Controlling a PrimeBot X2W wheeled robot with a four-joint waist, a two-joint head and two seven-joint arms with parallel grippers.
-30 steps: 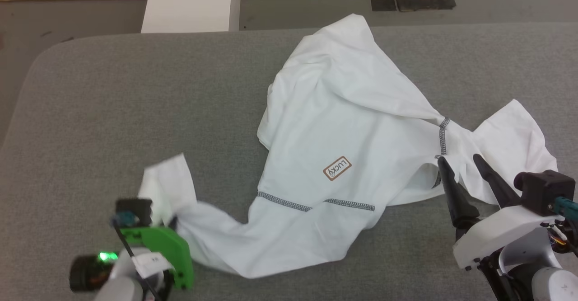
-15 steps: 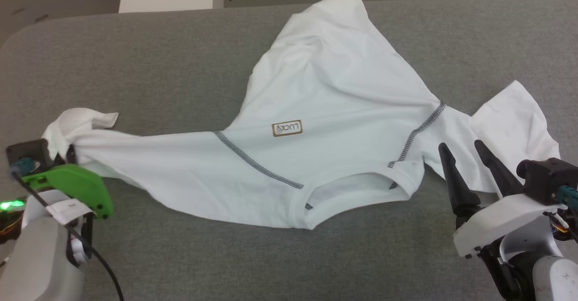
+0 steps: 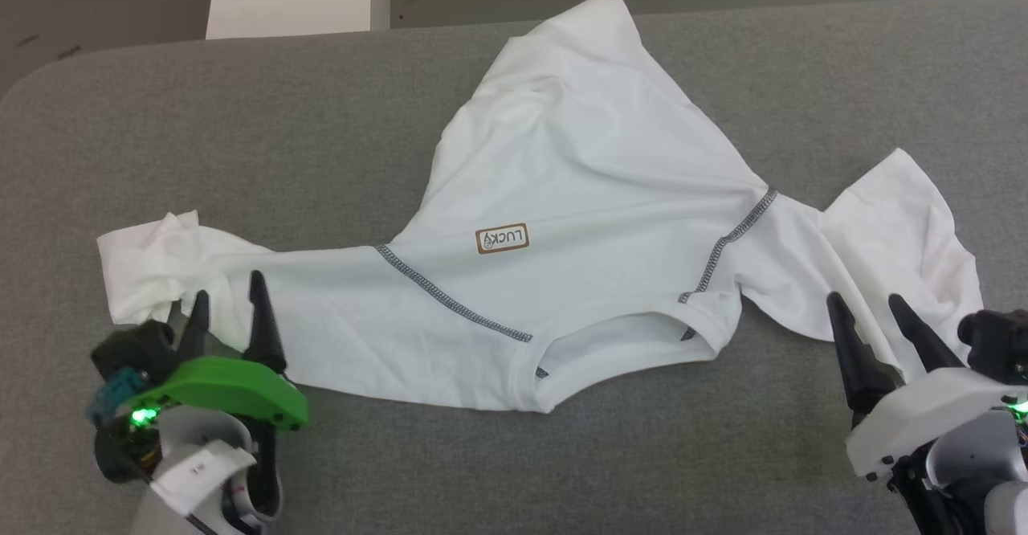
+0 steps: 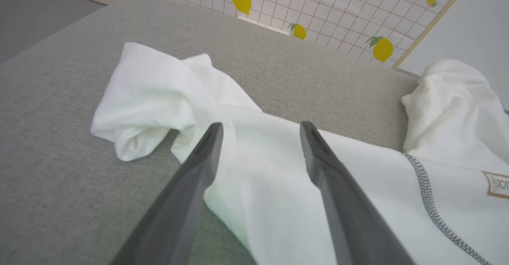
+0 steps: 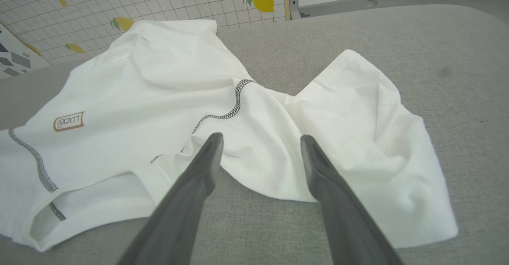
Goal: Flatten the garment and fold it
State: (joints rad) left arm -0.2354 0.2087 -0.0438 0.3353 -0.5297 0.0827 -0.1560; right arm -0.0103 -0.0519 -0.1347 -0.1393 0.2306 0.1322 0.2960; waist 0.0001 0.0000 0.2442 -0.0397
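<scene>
The left gripper, clamped on the shirt's sleeve a second ago, now gapes; the sleeve lies loose on the surface.

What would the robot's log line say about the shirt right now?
task: not folded yet | garment: spread out, sleeves rumpled | left gripper: open, by one sleeve | right gripper: open, by other sleeve

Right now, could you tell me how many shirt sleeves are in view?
2. The shirt has one sleeve crumpled at the left, by the left gripper; the other spreads out by the right gripper.
</scene>
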